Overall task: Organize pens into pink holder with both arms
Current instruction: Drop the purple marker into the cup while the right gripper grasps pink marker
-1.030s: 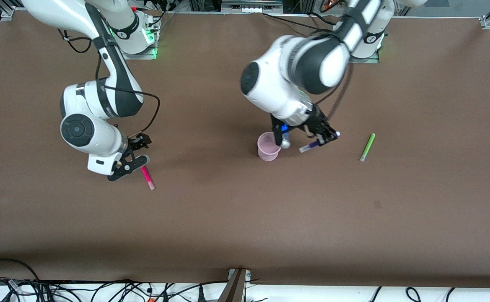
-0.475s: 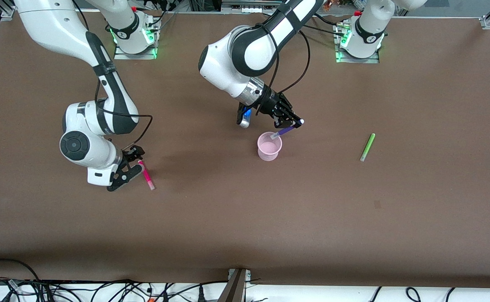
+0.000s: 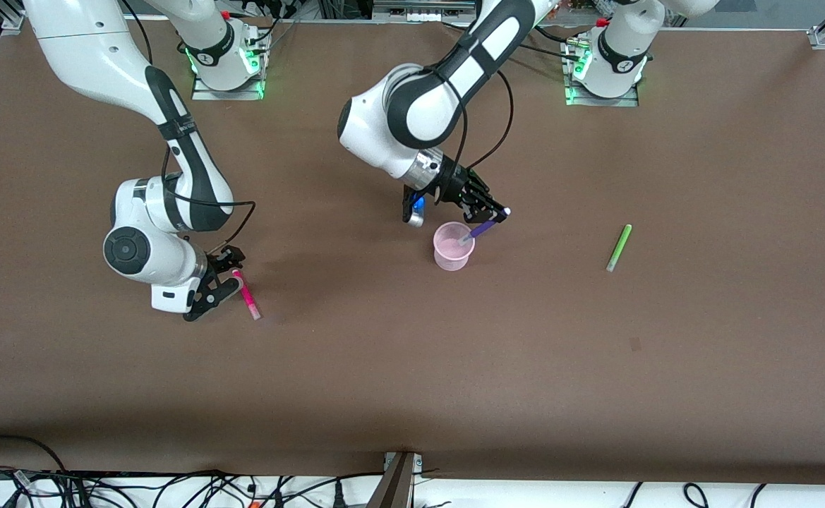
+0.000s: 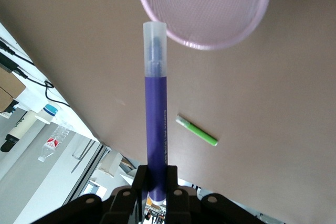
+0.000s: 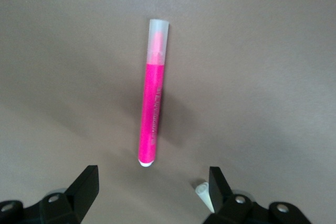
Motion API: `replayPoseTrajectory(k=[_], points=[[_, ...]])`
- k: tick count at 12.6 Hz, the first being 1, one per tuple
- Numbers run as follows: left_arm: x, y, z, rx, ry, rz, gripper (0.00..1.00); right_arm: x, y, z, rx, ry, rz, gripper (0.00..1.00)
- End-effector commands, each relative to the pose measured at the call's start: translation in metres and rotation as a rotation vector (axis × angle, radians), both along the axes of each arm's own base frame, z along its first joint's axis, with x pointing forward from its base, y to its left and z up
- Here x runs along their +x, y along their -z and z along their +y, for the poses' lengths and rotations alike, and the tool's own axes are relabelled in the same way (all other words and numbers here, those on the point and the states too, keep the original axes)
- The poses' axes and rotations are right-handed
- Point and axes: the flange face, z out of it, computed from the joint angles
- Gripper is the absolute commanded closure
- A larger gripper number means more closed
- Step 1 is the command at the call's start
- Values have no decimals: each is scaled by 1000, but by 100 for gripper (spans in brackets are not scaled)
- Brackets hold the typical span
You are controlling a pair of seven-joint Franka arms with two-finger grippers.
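Observation:
The pink holder (image 3: 453, 247) stands upright mid-table; it also shows in the left wrist view (image 4: 205, 9). My left gripper (image 3: 488, 212) is shut on the dark purple pen (image 4: 156, 108) and holds it tilted, its pale cap end at the holder's rim. My right gripper (image 3: 230, 275) is open and low over the table, at the butt end of the magenta-pink pen (image 3: 248, 298), which lies flat just ahead of the fingers (image 5: 85, 184). The lime green pen (image 3: 618, 248) lies toward the left arm's end. The yellow pen is not in view.
A pale cap end of another pen (image 5: 203, 193) peeks out beside one right finger; its body is hidden. The brown table (image 3: 412, 367) stretches wide nearer the front camera. Cables hang along its near edge.
My left gripper carried the purple pen from beside the holder to over it, then dipped its cap end to the rim. My right gripper settled lower by the magenta pen.

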Motion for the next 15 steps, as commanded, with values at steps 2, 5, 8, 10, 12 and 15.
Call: replayPoseTrajectory(k=[2,5,8,10,12,15], points=[[5,-2,-8,-13,-16,-71,100,-12,15,-2,26,-15,-4,21],[2,7,-15,-45,-20,-101,94,-14,20,-2,26,-20,-3,33],[-3,5,-19,-50,-20,-104,0,-14,27,-2,26,-20,-3,37],[-3,-3,-18,-52,-21,-104,0,-13,27,-2,27,-20,-14,39],[5,-21,-8,-52,-48,-110,0,-13,32,-1,27,-21,-21,41],[68,-97,75,-230,-281,-72,0,-13,35,0,28,-21,-19,46]])
